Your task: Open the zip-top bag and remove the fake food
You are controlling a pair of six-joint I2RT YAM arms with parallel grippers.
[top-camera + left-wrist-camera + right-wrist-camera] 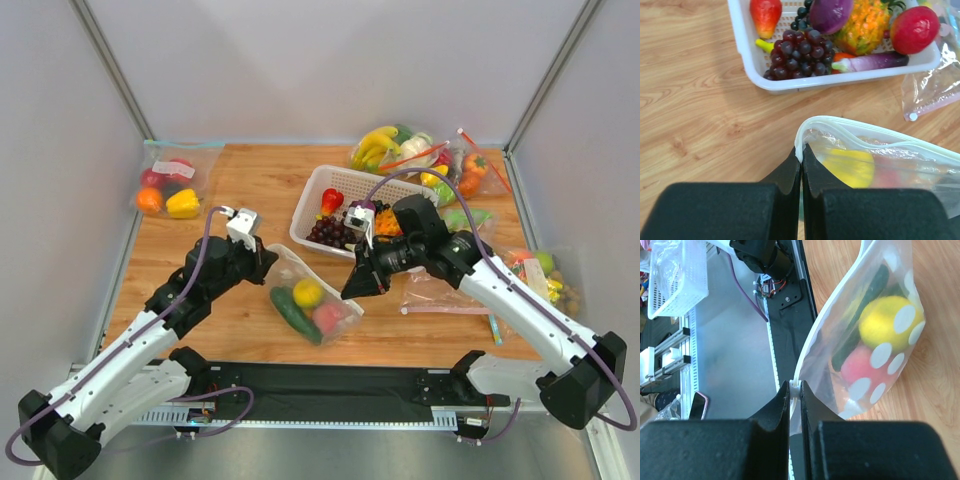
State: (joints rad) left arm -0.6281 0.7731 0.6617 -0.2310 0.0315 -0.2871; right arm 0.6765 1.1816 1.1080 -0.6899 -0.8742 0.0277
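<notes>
Step in hand: opening stage, food not yet out. Clear soft-plastic zip-top bag with whitish dots (pixel 312 295) sits on the wooden tabletop (pixel 240 190) betw. the two arms, near the white slotted plastic basket (pixel 312 200) but apart from it. Seen thru the film: dark green plastic cucumber (pixel 292 312), yellow round plastic fruit (pixel 308 292), pink plastic peach (pixel 329 318), all bunched at the bag's closed end.

L gripper (pixel 801 152): jaws clenched on the white zip rim at one corner of the mouth. Left wrist view shows the rim pinched right betw. the tips. R gripper (pixel 796 388): jaws clenched too, nipping the zip strip at the opposite end of the mouth, w/ the three pieces showing behind the dots. Top view: mouth edge strung betw. the two grippers and appears raised off the wood, belly w/ food resting on the table.

Seal: left wrist view shows two rim lines diverging past the pinch, so prob. parted at that end. Cannot tell whether each gripper has one lip or both layers, nor how far the parting runs.

Next move, est.: draw the grippers apart so the lips peel fully, w/o dragging the bag into the basket. After that, one gripper must let go and reach in, or the bag gets tipped so the pieces roll out onto the wood. Film looks slack & slippery, so the pinch could slide off the thin rim.
</notes>
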